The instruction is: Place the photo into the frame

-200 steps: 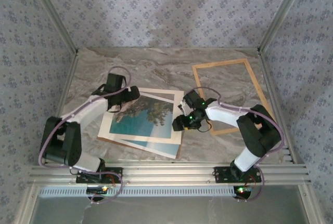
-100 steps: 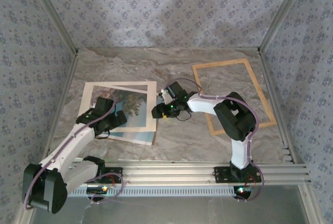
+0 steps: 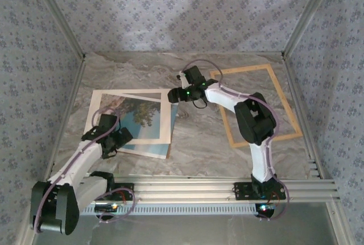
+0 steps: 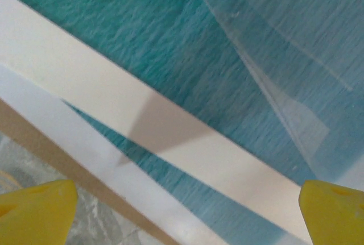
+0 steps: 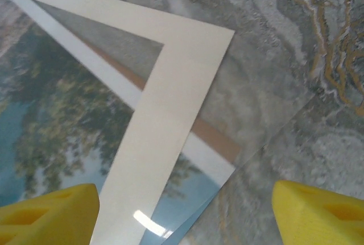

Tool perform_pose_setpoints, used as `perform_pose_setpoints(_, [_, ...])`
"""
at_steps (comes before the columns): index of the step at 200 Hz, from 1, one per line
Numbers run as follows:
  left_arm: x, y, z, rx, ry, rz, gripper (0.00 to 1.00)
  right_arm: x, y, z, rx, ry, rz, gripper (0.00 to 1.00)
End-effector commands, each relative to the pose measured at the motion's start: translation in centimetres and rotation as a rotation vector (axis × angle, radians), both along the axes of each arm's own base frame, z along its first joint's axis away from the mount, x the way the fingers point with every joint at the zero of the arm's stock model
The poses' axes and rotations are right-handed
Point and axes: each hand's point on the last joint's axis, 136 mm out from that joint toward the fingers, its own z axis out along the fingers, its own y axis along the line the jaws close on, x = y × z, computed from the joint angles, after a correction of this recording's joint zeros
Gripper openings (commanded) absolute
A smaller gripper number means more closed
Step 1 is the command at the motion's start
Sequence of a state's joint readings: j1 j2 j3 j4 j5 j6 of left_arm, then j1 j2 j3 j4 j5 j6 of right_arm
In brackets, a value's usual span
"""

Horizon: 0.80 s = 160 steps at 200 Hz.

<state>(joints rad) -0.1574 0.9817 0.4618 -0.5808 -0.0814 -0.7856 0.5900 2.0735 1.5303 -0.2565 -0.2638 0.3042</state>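
A marble-patterned table point(image 3: 142, 69) is seen from above, with two robot arms reaching in from its near edge. The photo point(image 3: 139, 121), a print of turquoise water and dark trees, lies flat on the left half of the table, turned slightly askew. A cream mat point(image 3: 131, 92) rests on top of it at a different angle, so their edges cross. The frame point(image 3: 239, 70), thin light wood, lies flat on the right half of the table, apart from the photo, with marble showing through its middle.

The left gripper point(image 3: 120, 138) hangs over the near left part of the photo. In its wrist view the left gripper point(image 4: 182, 216) has its yellow fingertips point(image 4: 34, 211) spread wide, holding nothing, above blue water, a cream strip and a clear sheet point(image 4: 296, 46).

The right gripper point(image 3: 172, 95) sits at the mat's far right corner, its arm crossing the frame's left edge. Up close the right gripper point(image 5: 182, 216) is also spread wide and empty, above the mat's corner, where a sliver of brown board point(image 5: 213, 137) peeks out.
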Motion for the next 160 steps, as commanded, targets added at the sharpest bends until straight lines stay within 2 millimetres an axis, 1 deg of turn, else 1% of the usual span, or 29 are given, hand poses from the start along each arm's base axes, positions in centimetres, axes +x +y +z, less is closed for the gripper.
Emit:
perform_pose_setpoints(1, [1.4,-0.2,-0.2,-0.042,-0.04,-0.007,1.0,1.3,-0.2,-1.6,-0.069,0.001,0.0,0.82])
perform_pose_setpoints(21, [2.4,-0.2,-0.7,-0.066,-0.063,0.003,1.0,2.9,0.6,-1.8,-0.065,-0.011,-0.005,0.82])
perform_pose_setpoints(29, [2.9,-0.3,-0.7,-0.073,-0.078,0.0,1.0,3.1,1.0,-2.0,-0.058,-0.005,0.002,0.82])
perform_pose_setpoints(48, [4.8,-0.9,-0.4,-0.095,-0.124,-0.02,1.0,2.6,2.1,-2.6,-0.051,0.018,0.037,0.81])
perform_pose_setpoints(71, [6.7,-1.7,0.1,-0.123,-0.163,-0.047,0.99,1.4,2.4,-3.5,-0.08,0.041,0.073,0.79])
perform_pose_setpoints(95, [8.5,-2.3,0.5,-0.14,-0.198,-0.077,0.99,-0.4,1.5,-4.6,-0.127,0.099,0.099,0.76])
perform_pose_setpoints(114, [10.0,-2.8,1.0,-0.149,-0.218,-0.108,0.99,-1.6,0.2,-5.3,-0.156,0.13,0.093,0.74])
perform_pose_setpoints(137, [11.9,-3.2,1.4,-0.15,-0.237,-0.134,0.99,-3.2,-1.3,-5.9,-0.176,0.164,0.072,0.72])
perform_pose_setpoints(160, [13.8,-3.2,1.7,-0.135,-0.257,-0.146,0.99,-5.0,-2.2,-6.2,-0.16,0.194,0.042,0.71])
